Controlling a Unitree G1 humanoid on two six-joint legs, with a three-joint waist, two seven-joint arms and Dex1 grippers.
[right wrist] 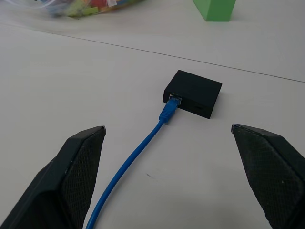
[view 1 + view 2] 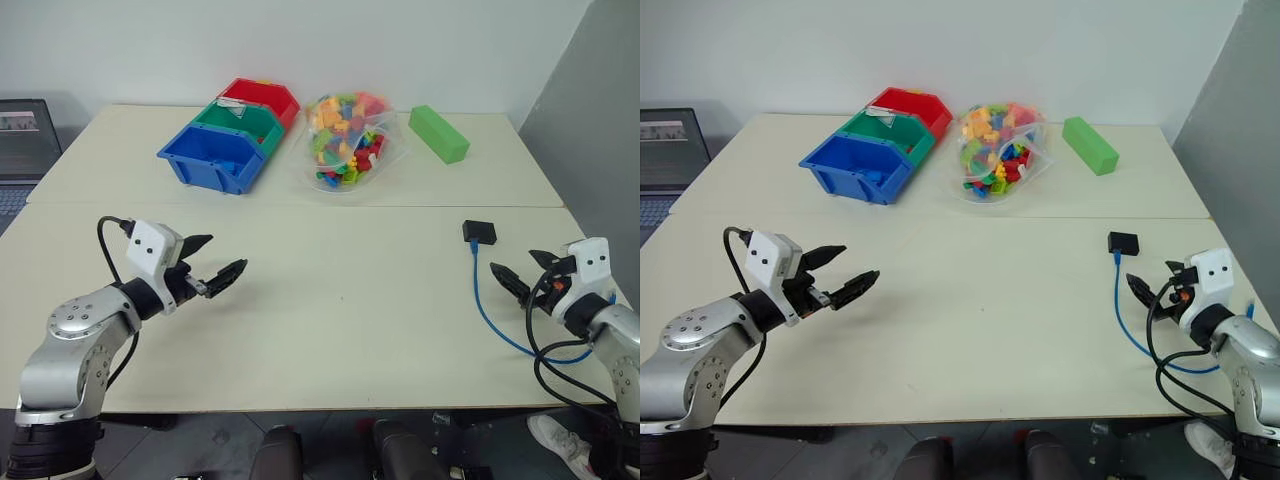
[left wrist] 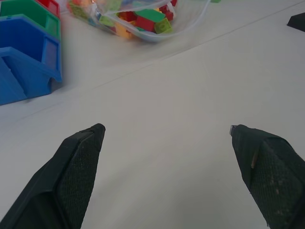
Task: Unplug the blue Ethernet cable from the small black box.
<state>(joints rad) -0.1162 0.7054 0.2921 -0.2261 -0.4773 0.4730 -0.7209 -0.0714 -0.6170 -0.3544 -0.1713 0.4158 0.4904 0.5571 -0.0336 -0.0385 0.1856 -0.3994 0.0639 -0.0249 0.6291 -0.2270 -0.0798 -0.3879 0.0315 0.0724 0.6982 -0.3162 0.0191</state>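
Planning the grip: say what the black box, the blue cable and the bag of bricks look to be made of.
Black box: likely hard plastic, matte, with crisp edges and no glare.
Blue cable: a smooth, rubbery-looking jacket that bends in soft curves; its plug looks like moulded plastic.
Bag: thin clear film, wrinkled and glinting, with the coloured bricks showing through.

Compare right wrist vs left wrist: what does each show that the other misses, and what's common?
Right wrist: the blue Ethernet cable plugged into the small black box's socket, the green block behind, and the open right gripper.
Left wrist: the blue bin, green bin and red bin, and the open left gripper.
Both: the table, the bag of toy bricks; the box's corner sits at the left wrist view's edge.
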